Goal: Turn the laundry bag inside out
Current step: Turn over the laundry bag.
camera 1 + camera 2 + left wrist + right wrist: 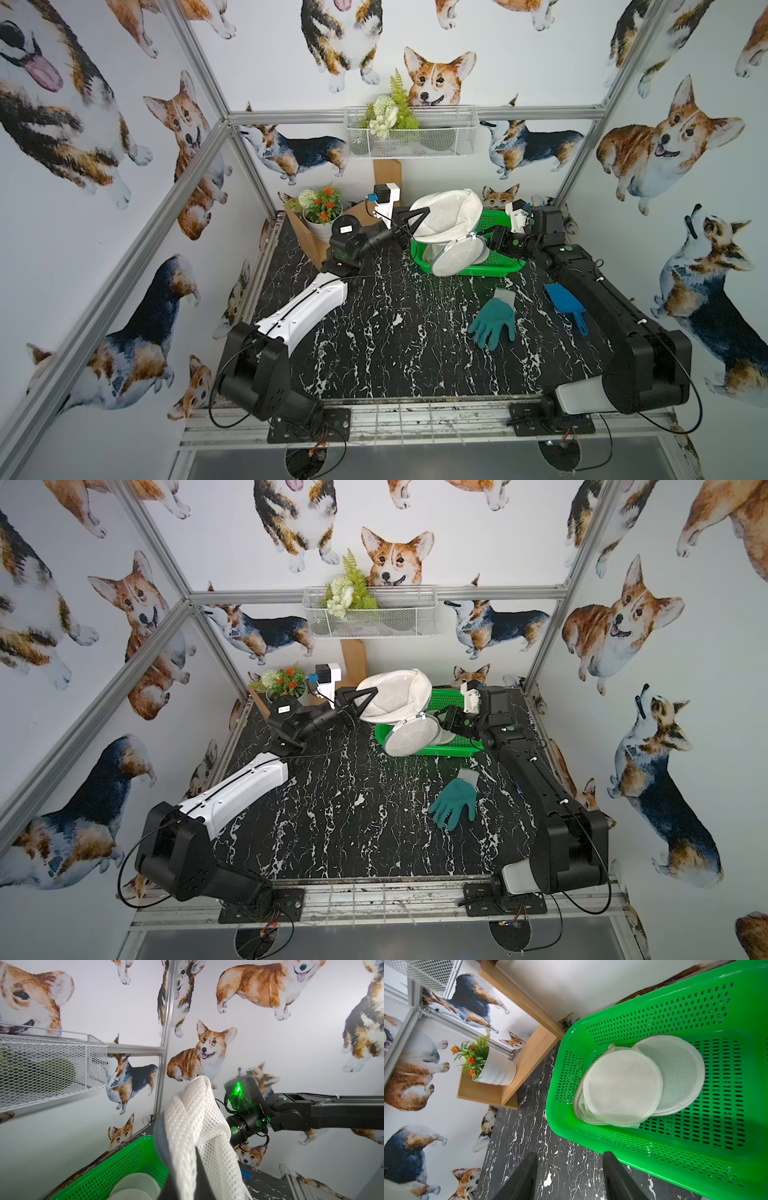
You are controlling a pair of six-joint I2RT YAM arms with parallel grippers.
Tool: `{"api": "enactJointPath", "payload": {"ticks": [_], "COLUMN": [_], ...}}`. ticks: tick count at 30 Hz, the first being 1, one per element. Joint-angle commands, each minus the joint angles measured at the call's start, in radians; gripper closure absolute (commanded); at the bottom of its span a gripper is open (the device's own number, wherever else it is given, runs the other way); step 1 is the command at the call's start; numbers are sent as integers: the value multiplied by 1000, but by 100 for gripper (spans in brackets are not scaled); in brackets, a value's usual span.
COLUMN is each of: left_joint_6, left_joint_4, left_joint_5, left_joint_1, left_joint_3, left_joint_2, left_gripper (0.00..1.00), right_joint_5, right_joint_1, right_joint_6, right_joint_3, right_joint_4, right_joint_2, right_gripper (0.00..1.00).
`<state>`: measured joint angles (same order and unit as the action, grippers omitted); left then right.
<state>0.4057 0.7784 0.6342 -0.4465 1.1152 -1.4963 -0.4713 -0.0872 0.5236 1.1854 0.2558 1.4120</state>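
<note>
Nearest me, a green glove (494,320) lies on the surface (374,332), well apart from the work. Farther back, my left pincer (417,222) is clamped on the laundry bag (446,210) and holds its white mesh dome up over the green basket (498,269). The bag's long axis slants from that grip down to a flat round panel (455,258) that leans at the basket's near rim. My right pincer (571,1155) stands apart and empty just beside that panel, on my right-arm side, so I judge it the nearer one for the next grab. Its wrist view shows the basket and two pale mesh rounds (623,1086) inside. I cannot make out where the bag's mouth lies or which face is outward.
</note>
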Motion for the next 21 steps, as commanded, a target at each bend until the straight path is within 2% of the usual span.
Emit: {"api": "enactJointPath", "payload": {"ticks": [1,4,7,9,11,13,17,21], "left_joint_6": [57,40,11,1,-1,2,10,19], "left_joint_4": [63,25,-27,-39,-51,-54,-52,-44], "left_joint_5": [-69,-109,-143,-155,-166,-172,-171,-166], "left_joint_1": [-16,-29,-32,-33,-34,-34,-34,-35], "left_joint_3": [-19,-29,-23,-18,-11,-5,4,6], "left_joint_2": [11,22,25,25,22,18,7,1], "left_gripper": [100,100,100,100,100,100,100,100], "right_joint_5": [45,30,-55,-159,-286,-357,-389,-387], "right_joint_1": [16,59,83,84,82,69,37,14], "right_joint_6": [14,-24,-14,46,170,249,215,179], "right_joint_3": [53,129,185,191,159,135,158,190], "right_joint_4": [-68,-53,-55,-111,-236,-322,-297,-265], "right_joint_2": [-19,-47,-65,-73,-81,-83,-60,-18], "right_gripper": [45,46,49,52,53,52,48,49]}}
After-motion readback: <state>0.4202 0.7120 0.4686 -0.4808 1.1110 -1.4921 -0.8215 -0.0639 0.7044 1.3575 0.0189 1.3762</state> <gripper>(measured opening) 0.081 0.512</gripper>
